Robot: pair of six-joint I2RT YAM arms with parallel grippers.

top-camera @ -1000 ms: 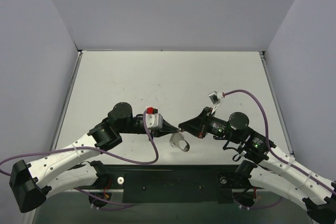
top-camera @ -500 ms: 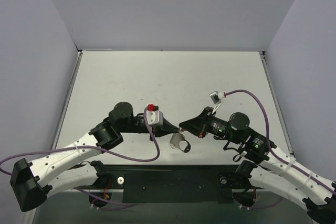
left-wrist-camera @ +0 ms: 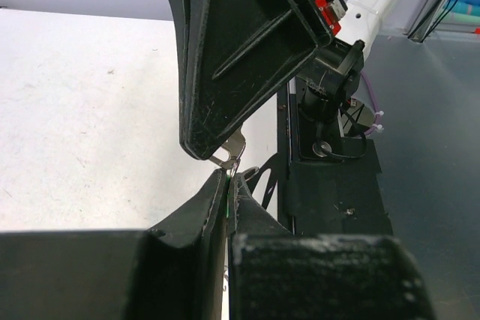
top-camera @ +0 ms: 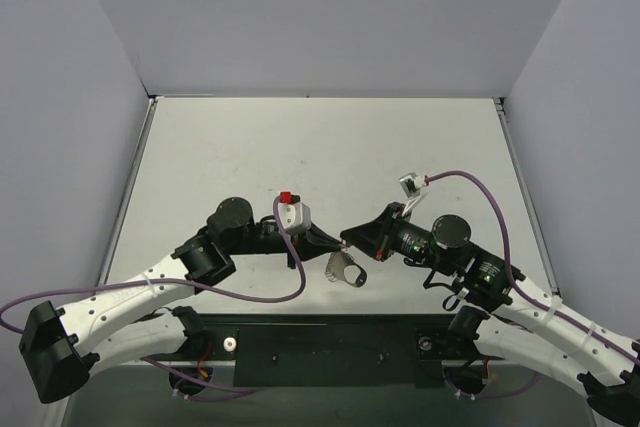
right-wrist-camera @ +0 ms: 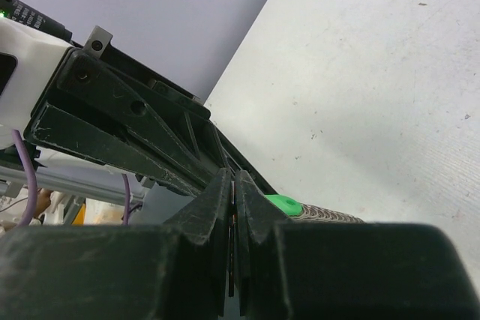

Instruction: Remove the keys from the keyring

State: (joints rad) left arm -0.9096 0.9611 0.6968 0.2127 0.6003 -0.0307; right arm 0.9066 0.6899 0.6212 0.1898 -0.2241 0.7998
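Left claw (top-camera: 337, 240) has rolled, pinching the keyring (top-camera: 350, 272); right claw (top-camera: 347, 237) clenches a key (left-wrist-camera: 227, 157); open table (top-camera: 330, 147) beyond.

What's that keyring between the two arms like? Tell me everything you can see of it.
The keyring is a small silvery metal bunch dangling where the left fingers and right fingers meet, above the table's near side. A round loop shows at its lower end. Up close, a flat silver tab pokes out between the closed fingers. Finer parts are too small to tell.
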